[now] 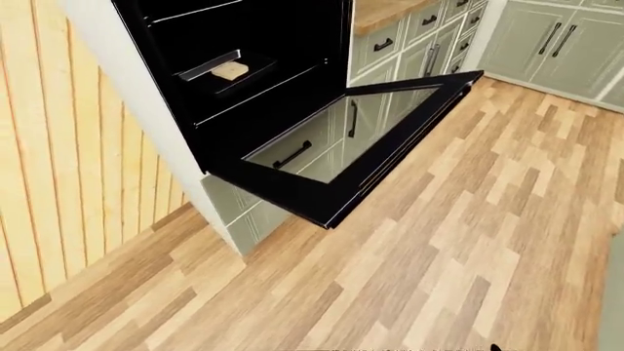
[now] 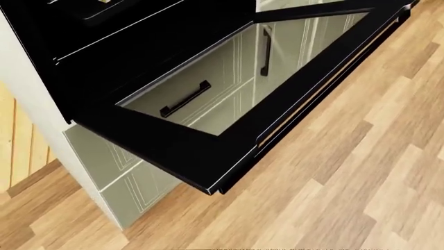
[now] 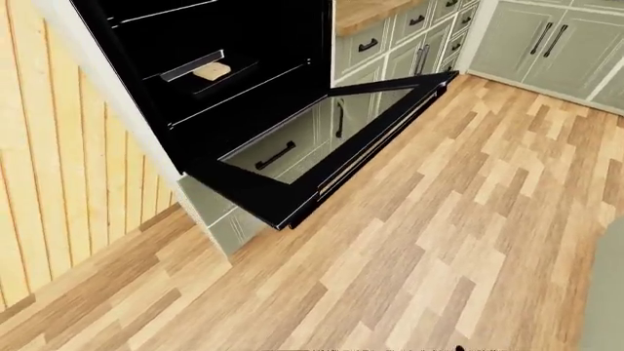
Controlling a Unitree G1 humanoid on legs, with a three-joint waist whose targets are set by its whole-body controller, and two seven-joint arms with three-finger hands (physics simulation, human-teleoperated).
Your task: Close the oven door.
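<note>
The black oven door [image 1: 292,191] hangs wide open, tilted with its outer edge higher than its hinge, with a glass pane [image 1: 341,131] through which green cabinet fronts show. Its long handle [image 2: 312,99] runs along the outer edge. Behind it the dark oven cavity [image 1: 243,66] holds a tray with a pale piece of food [image 1: 230,70]. In the head view the door [image 2: 173,151] fills the upper left. Neither hand shows in any view.
Green drawers and cabinets [image 1: 429,36] with black handles run along the top right, under a wooden counter [image 1: 380,11]. A wood-panelled wall [image 1: 68,175] stands on the left. Light wooden floor [image 1: 459,241] spreads to the right and bottom.
</note>
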